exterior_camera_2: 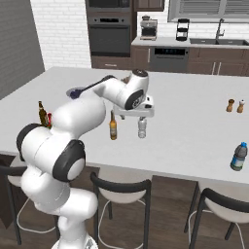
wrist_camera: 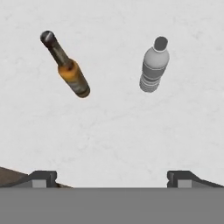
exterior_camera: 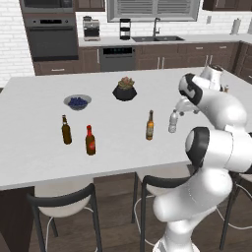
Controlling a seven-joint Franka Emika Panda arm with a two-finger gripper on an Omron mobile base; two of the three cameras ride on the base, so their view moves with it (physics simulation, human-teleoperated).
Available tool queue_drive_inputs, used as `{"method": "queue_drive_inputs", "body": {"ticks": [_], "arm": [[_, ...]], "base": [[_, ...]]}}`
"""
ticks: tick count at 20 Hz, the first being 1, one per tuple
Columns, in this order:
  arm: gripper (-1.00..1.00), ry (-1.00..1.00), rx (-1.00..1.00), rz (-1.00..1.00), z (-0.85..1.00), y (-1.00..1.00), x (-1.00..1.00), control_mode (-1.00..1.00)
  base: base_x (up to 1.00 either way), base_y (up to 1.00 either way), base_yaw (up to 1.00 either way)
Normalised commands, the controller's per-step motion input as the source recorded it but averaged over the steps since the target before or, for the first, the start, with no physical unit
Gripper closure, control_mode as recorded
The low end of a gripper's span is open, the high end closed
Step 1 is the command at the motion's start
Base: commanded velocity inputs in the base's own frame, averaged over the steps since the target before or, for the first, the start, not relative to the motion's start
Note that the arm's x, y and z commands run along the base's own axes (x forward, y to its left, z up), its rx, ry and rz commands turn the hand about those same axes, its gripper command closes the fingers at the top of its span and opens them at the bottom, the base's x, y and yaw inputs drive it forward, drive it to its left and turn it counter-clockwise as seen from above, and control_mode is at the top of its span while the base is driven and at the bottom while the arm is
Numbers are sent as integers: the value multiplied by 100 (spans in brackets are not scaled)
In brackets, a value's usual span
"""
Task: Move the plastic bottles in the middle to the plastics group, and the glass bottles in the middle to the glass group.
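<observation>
Sorting in progress on a white island counter point(exterior_camera: 44, 147). The gripper point(wrist_camera: 112, 177) hangs above the middle of the counter with its jaws spread wide and nothing between them; its fingertips point(wrist_camera: 43, 178) frame bare counter, short of both bottles below. Two bottles stand upright in the middle, near each other but apart — the amber bottle point(exterior_camera: 150, 125), slim and long-necked, and the whitish bottle point(exterior_camera: 173, 121), stubby with a dark grey cap; in the right base view the same pair sits just under the hand, amber point(exterior_camera_2: 113, 126) to the left of whitish point(exterior_camera_2: 142, 127). The glass group stands toward the counter's left end near the front edge: a dark brown bottle point(exterior_camera: 66, 130) and a red-necked bottle point(exterior_camera: 90, 141), close together. Toward the right end, near the front edge and well apart from the middle, stands a blue-labelled bottle point(exterior_camera_2: 238, 156); whether it marks the plastics group or has been placed there cannot be told. Two small shakers point(exterior_camera_2: 235, 105) stand farther back on that side. Judged from this layout, the task is early to midway — the amber bottle has yet to join the glass group, the whitish bottle has yet to go right, and no bottle is in hand.
</observation>
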Motion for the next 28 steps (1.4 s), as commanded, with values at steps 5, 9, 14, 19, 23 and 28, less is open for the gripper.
{"method": "queue_drive_inputs", "body": {"ticks": [5,9,14,19,23,28], "arm": [[-100,0,0,2,-15,-18,69,-100],[-100,-3,0,3,-25,-5,64,-100],[-100,-1,0,1,-32,-1,56,-100],[-100,0,-2,0,-29,-13,51,-100],[-100,-2,0,0,-24,-6,37,-100],[-100,-5,0,0,-24,-1,32,-100]], "base": [[0,0,0],[0,0,0],[0,0,0],[0,0,0],[0,0,0],[0,0,0]]}}
